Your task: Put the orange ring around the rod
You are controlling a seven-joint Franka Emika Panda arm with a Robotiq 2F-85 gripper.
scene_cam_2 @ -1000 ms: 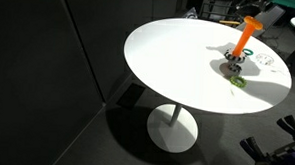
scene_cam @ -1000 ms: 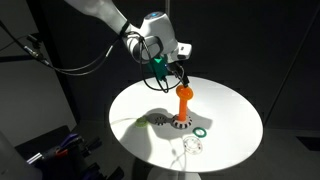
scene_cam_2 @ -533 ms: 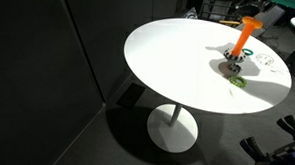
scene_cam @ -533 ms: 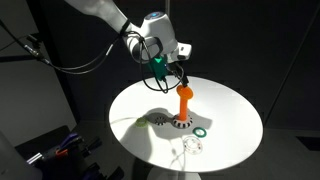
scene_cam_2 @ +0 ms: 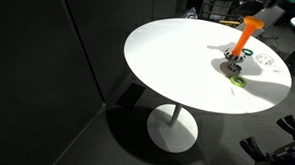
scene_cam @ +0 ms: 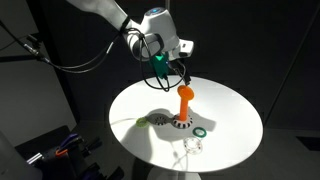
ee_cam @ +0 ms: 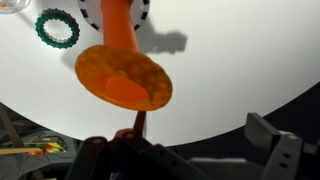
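The orange rod [scene_cam: 183,106] stands upright on its round patterned base [scene_cam: 179,124] on the white table in both exterior views [scene_cam_2: 243,41]. The orange ring [scene_cam: 186,90] sits at the rod's top, slightly tilted, and also shows in an exterior view [scene_cam_2: 251,23]. In the wrist view the ring [ee_cam: 150,92] looks like a wide disc capping the rod [ee_cam: 118,25]. My gripper [scene_cam: 170,72] hovers up and to the side of the rod's top. In the wrist view my gripper [ee_cam: 200,132] has its fingers wide apart, one fingertip [ee_cam: 139,122] close to the ring's edge.
A dark green ring [scene_cam: 202,131] lies on the round white table [scene_cam: 235,115] beside the base, and shows in the wrist view [ee_cam: 57,28]. Small pale items [scene_cam: 194,148] lie near the front edge. A yellowish piece [ee_cam: 10,5] shows at the wrist view's corner.
Almost nothing differs. My gripper has edged slightly upward while the ring stays at the rod's top.
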